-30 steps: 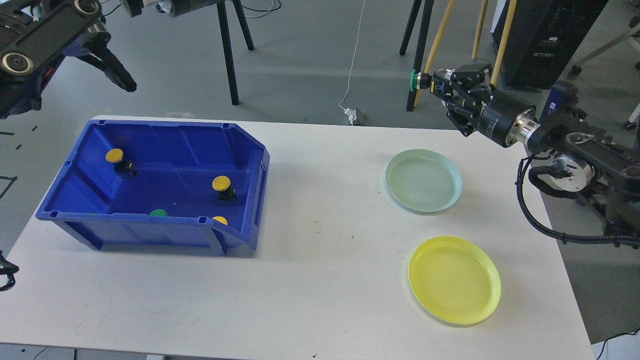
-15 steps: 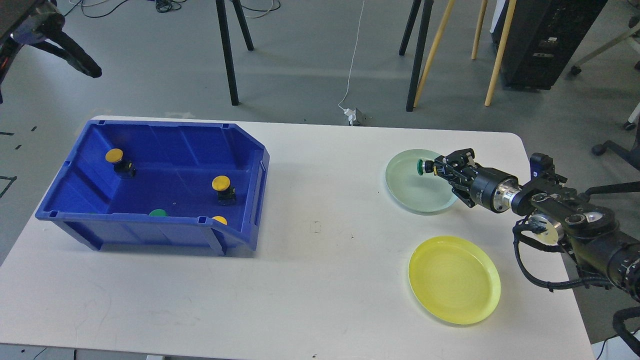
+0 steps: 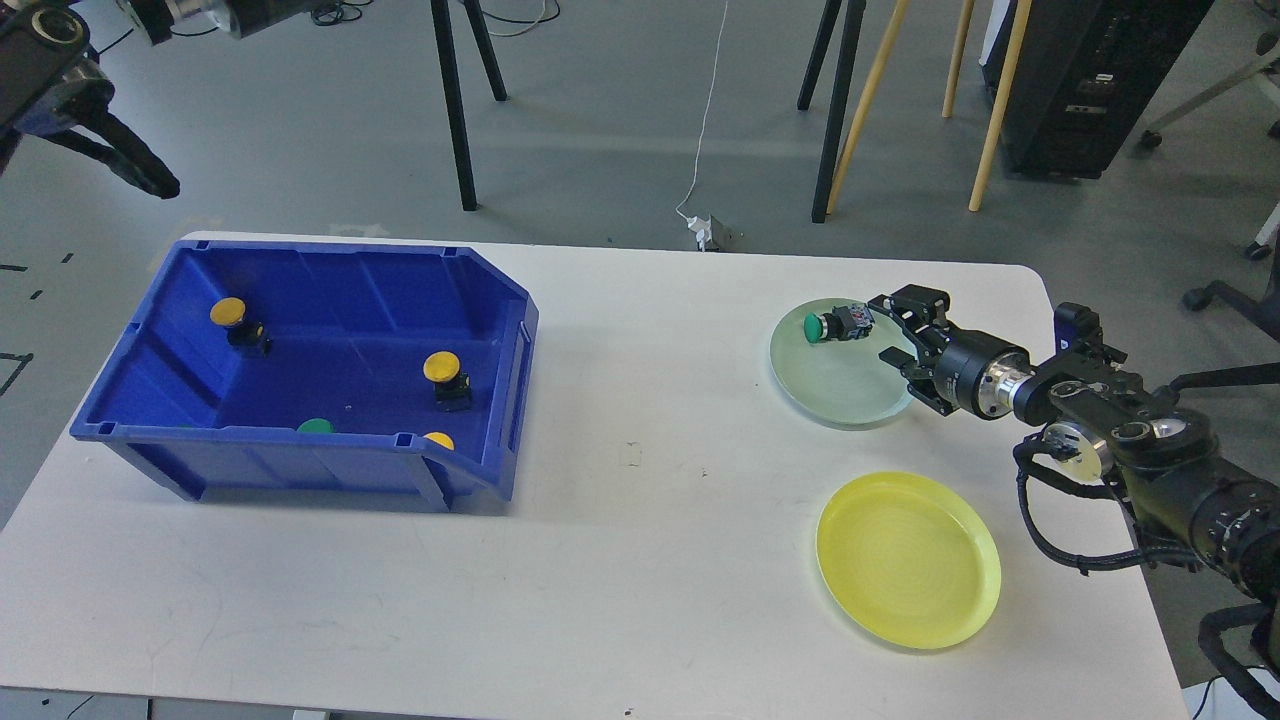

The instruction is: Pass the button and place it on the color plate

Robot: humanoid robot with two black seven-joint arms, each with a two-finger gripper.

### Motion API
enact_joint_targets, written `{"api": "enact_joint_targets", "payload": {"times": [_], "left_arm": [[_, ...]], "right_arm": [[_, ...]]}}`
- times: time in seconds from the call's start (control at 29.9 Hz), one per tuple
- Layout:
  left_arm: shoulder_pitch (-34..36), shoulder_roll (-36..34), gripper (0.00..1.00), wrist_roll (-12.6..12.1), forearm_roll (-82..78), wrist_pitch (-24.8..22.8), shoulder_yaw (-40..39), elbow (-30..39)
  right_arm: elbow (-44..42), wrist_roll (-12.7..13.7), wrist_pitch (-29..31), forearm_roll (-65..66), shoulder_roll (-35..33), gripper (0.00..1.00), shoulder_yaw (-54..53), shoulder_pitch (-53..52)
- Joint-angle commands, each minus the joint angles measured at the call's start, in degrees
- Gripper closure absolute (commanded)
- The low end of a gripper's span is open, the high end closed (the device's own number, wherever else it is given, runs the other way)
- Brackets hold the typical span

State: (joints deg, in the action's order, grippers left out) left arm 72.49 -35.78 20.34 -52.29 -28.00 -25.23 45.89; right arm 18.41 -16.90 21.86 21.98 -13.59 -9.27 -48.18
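A green button lies on its side on the pale green plate, near the plate's far rim. My right gripper is open just right of the button, its fingers spread and apart from it. The yellow plate is empty nearer the front. The blue bin at the left holds yellow buttons and a green button. My left gripper is high at the top left, off the table; its fingers cannot be told apart.
Stand legs and wooden poles stand on the floor beyond the table's far edge. A white cable and plug lie just behind the table. My right arm stretches over the table's right edge.
My right gripper has opened and let go of the green button, which now lies on the pale green plate. The gripper first came down to the plate. The left arm shifted a little at top left.
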Motion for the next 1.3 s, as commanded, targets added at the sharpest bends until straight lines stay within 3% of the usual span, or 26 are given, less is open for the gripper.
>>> {"api": "enact_joint_targets", "payload": {"times": [0.0,0.1,0.2,0.43,0.63,0.83,1.0,1.27], "left_arm": [[-1.5,-1.2,0.02,-0.1,-3.3,0.0,0.1,0.3],[-3.8,-3.9,0.02,-0.3,-7.1,0.0,0.7,1.2],[-4.9,-7.2,0.02,-0.3,-12.3,0.0,3.4,4.2],[-6.9,-17.6,0.04,-0.5,-22.4,0.0,10.6,17.7],[-7.7,-20.7,0.05,-6.2,-33.4,0.0,15.7,27.1],[-8.4,-13.4,0.05,-7.9,-44.0,0.0,16.7,26.2],[-12.7,-5.3,0.05,-7.9,-50.1,0.0,16.5,19.7],[-14.6,0.0,0.05,-7.5,-50.5,0.0,16.6,13.2]], "right_arm": [[0.5,0.2,1.7,-0.2,-2.7,0.19,-5.0,-0.2],[0.7,0.5,6.1,-0.2,-5.9,0.16,-12.3,-0.4],[1.8,0.6,6.1,-0.2,-8.6,0.13,-16.0,-1.5],[8.4,1.3,6.1,-0.2,-17.5,0.12,-17.8,-4.9],[8.7,2.9,6.1,-0.2,-20.7,0.12,-18.7,-8.2],[8.3,3.5,6.1,-0.1,-21.7,0.12,-18.7,-9.8],[8.1,2.3,6.1,-0.1,-26.8,0.12,-18.9,-10.9],[8.8,1.6,6.1,-0.1,-25.8,0.12,-15.3,-1.4]]}}
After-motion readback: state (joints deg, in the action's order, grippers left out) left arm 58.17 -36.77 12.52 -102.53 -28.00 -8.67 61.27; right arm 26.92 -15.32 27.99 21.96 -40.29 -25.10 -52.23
